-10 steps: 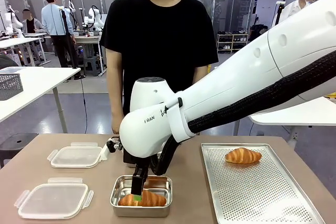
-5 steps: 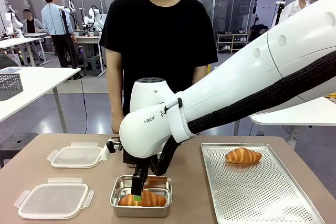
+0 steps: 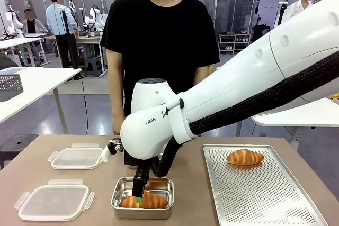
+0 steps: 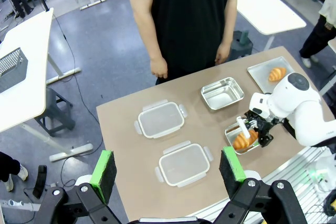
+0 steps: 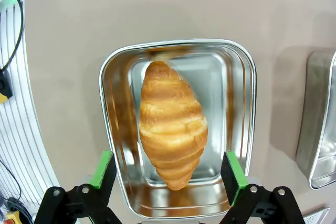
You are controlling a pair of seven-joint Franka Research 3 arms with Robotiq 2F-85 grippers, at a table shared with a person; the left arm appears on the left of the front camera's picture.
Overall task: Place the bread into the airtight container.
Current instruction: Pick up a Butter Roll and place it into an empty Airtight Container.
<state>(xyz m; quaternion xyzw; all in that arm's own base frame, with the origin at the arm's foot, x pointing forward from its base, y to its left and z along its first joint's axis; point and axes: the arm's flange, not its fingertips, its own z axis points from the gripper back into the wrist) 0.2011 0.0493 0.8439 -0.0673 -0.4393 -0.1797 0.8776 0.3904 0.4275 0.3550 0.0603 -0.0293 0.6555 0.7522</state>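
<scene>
No movement: two croissants (image 3: 144,200) (image 3: 245,156), two lids (image 3: 78,157) (image 3: 53,202)

Second metal container (image 5: 321,129) cut by picture's edge.

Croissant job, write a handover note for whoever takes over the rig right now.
Right gripper: open, low over the steel container, fingers either side of the croissant, not gripping.
Left gripper: open, high above the table, empty.
Done: one croissant lies in the container.
Left: second croissant on the tray; spare container stands empty; two lids lie unused.
</scene>
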